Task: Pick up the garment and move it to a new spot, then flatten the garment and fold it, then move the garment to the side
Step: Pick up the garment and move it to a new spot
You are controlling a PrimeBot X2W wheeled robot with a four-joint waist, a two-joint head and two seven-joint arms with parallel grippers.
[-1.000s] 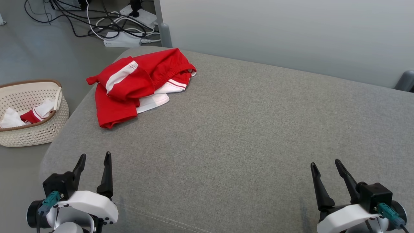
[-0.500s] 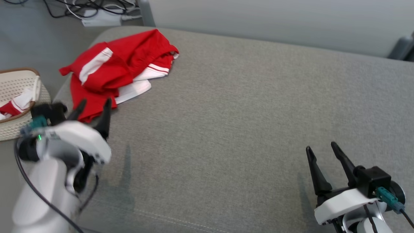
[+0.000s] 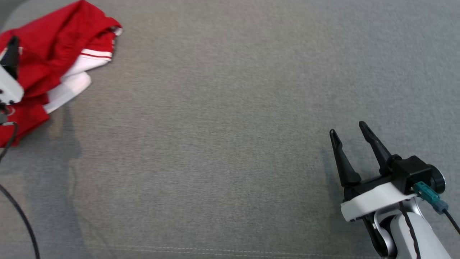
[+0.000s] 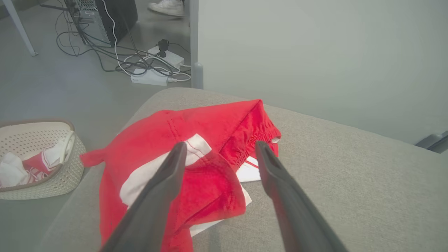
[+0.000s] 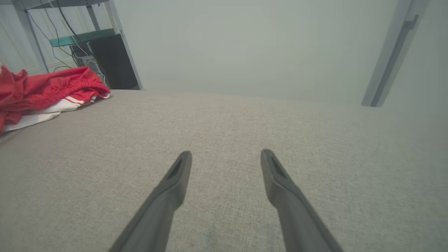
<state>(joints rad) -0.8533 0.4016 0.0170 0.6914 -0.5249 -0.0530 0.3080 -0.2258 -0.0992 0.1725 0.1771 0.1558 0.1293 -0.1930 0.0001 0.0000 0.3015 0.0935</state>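
Heads up: your left gripper (image 4: 220, 144) has swung up from its rest spot and now hovers at the red garment (image 4: 217, 119), jaws wide open and empty. The garment sits bunched at the far left corner of the grey cushion (image 3: 230, 108). The right gripper (image 3: 347, 128) idles near-right, also open and empty. The pickup looks like it's next.

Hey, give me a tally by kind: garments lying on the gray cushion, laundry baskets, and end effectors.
Garment on the cushion: 1
Basket: 1
End effectors, left end effector and right end effector: 2
Total: 4
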